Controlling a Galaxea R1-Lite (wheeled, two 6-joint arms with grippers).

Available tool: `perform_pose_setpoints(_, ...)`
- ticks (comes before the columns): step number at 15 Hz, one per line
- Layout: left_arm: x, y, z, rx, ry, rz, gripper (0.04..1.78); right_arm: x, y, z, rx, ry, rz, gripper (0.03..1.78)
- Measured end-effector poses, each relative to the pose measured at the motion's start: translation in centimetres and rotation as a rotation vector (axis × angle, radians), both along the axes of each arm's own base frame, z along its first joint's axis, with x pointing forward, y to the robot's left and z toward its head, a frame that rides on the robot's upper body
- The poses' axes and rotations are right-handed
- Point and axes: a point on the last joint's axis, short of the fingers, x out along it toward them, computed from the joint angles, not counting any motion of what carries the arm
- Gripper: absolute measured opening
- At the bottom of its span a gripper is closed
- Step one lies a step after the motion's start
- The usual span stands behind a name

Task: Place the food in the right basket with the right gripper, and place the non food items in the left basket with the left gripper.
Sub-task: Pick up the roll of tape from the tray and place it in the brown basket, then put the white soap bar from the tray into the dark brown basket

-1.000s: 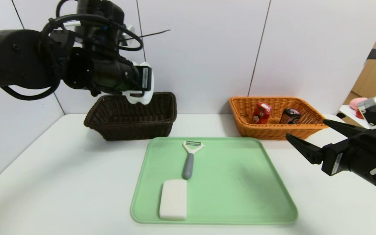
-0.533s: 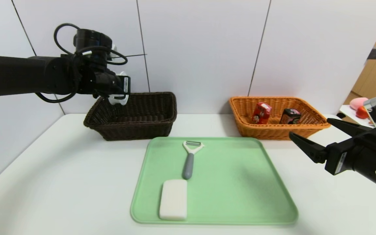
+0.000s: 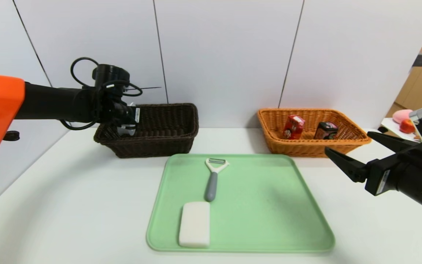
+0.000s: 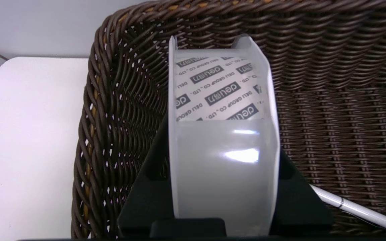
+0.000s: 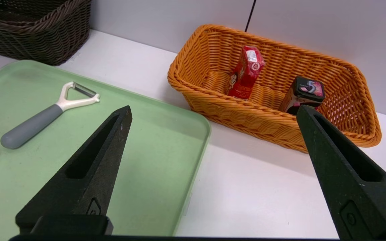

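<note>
My left gripper (image 3: 127, 129) is shut on the white round disc case (image 4: 221, 140) and holds it low inside the left end of the dark brown basket (image 3: 167, 143). A thin white pen (image 4: 357, 209) lies on that basket's floor. The white peeler with grey handle (image 3: 213, 179) and the white block (image 3: 195, 224) lie on the green tray (image 3: 269, 205). The red carton (image 3: 293, 127) and the black carton (image 3: 325, 130) stand in the orange basket (image 3: 299, 148). My right gripper (image 3: 346, 152) is open and empty, right of the tray, in front of that basket.
The two baskets stand at the back of the white table (image 3: 68, 205), against the wall. A side table with pink and red things (image 3: 403, 121) is at the far right.
My left arm has swung left and down, carrying the disc case from above the dark basket's rim into its left end. The right arm has barely shifted.
</note>
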Motion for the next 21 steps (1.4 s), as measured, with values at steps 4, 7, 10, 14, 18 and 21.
perform_pose_setpoints(4,0.1,0.4,-1.0,0.002,0.027,0.016,0.77,0.1,0.1,0.0,-0.001,0.001,0.0,1.69)
perform_pose_setpoints(7,0.4,0.4,-0.8,-0.005,-0.014,0.019,1.06,0.2,0.1,-0.1,0.01,0.009,-0.001,1.69)
perform_pose_setpoints(10,0.5,0.4,-0.2,-0.003,-0.041,0.014,1.27,0.3,0.1,-0.1,0.019,0.015,-0.002,1.69)
perform_pose_setpoints(14,0.6,1.5,5.1,0.03,-0.199,0.012,1.44,0.4,0.1,-0.2,0.018,0.019,-0.001,1.7)
perform_pose_setpoints(18,-2.4,0.0,11.5,0.086,-0.362,-0.067,1.55,0.5,0.2,-0.4,0.018,0.029,-0.002,1.7)
perform_pose_setpoints(21,-6.9,-4.5,13.0,0.014,-0.346,-0.194,1.6,0.5,0.2,-0.4,0.018,0.031,-0.003,1.7)
